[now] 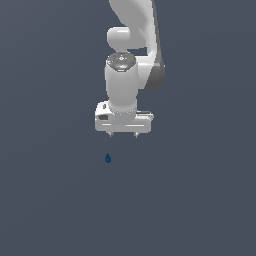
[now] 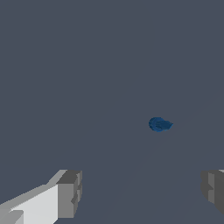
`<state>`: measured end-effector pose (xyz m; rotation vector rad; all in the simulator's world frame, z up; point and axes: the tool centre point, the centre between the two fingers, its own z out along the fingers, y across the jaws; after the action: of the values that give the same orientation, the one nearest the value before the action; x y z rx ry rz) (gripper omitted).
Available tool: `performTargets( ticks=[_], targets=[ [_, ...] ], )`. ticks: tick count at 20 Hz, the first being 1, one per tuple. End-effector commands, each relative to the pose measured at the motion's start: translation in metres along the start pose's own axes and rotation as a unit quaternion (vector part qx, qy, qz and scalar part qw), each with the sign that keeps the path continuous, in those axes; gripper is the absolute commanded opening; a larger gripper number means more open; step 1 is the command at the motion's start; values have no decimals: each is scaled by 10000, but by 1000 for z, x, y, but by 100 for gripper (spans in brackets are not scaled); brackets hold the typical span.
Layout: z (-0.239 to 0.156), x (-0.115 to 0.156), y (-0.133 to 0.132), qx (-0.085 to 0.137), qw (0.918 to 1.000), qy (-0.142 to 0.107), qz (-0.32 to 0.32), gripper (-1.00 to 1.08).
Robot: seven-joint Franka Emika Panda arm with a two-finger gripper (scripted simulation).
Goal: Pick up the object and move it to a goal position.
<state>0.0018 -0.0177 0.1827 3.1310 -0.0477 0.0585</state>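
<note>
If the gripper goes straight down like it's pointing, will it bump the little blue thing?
Probably not. The open gripper points down at the bare floor. The blue object sits off to the side of that line, toward the exterior view's left, though depth is hard to judge.

exterior distant, wrist close (both show object point(image 1: 107, 158))

Glossy white rounded arm point(image 1: 131, 45) with dark grey joints and blocky grey jaws.
</note>
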Motion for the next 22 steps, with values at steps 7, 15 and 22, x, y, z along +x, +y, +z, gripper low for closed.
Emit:
performTargets(
  ticks=[7,15,22],
  targets=[
    [21,8,18,17,9993,-51,375,100],
    [66,19,57,26,9932,-145,1155,100],
    [90,23,76,17,9880,-188,1530,100]
  ],
)
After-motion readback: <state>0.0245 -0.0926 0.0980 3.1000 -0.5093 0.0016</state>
